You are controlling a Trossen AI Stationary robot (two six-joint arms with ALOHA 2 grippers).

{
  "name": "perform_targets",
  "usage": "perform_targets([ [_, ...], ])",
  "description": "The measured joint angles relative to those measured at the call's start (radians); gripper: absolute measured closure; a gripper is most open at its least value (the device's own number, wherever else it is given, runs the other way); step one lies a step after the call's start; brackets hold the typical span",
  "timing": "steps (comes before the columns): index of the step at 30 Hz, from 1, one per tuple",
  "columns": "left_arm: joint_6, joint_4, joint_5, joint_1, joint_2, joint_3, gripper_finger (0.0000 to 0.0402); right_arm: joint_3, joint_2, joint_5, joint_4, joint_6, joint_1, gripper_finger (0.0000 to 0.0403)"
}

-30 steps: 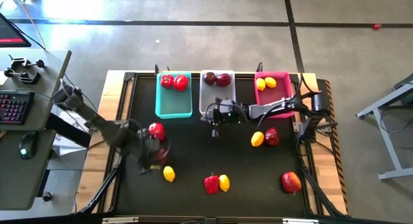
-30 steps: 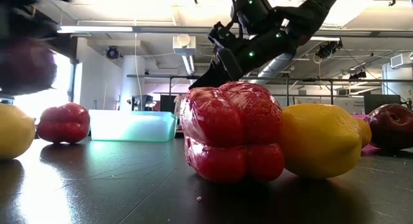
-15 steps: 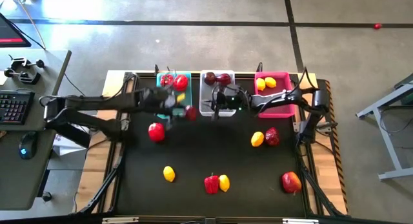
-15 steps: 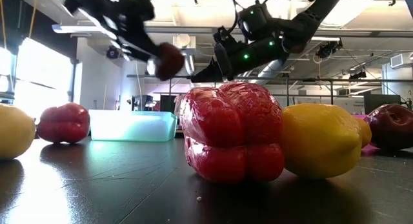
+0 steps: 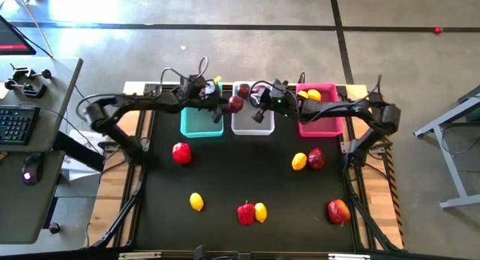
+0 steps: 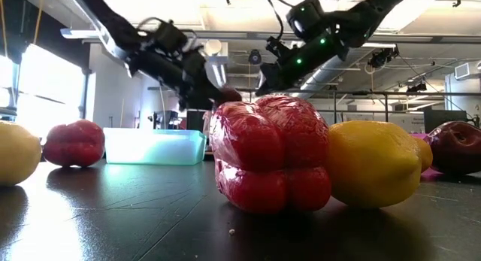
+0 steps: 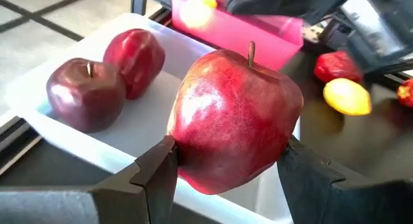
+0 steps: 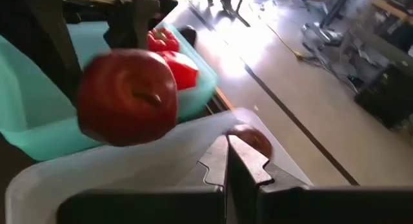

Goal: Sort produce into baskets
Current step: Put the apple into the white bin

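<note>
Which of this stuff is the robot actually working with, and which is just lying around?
In the job:
- left gripper holding an apple
- right gripper, shut
- teal bin, white bin, pink bin
- peppers, lemons, apples on the table

Lying about:
- keyboard
- mouse

- In the left wrist view, the left pincer [image 7: 226,179] shows only its two dark fingers [image 7: 151,179]; the lower part of the held dark red apple [image 7: 235,121] sits behind them.
- In the low view, the big red pepper [image 6: 270,152] covers the white bin and part of the lemon [image 6: 376,163] at its 3 o'clock side.
- A second lemon [image 6: 15,152] is cut off at the 9 o'clock edge there.
- In the right wrist view, the red peppers [image 8: 171,53] in the teal bin [image 8: 32,114] are partly hidden behind the blurred apple.
</note>
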Motion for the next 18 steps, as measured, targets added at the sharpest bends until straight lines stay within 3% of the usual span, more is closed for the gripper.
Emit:
perform_targets([
  [7,0.049,-0.052,-0.014,-0.023,0.162,0.169,0.0200,0.000,-0.026,0.006,-0.062,0.021,0.001,0.0403],
  [14,0.186,-0.260,-0.190,-0.031,0.285,0.338,0.0200,0.000,-0.026,0.025,-0.105,0.020,0.001,0.0403],
  [18,0.213,-0.280,-0.196,-0.038,0.326,0.380,0.0200,0.000,-0.026,0.028,-0.120,0.017,0.001,0.0403],
])
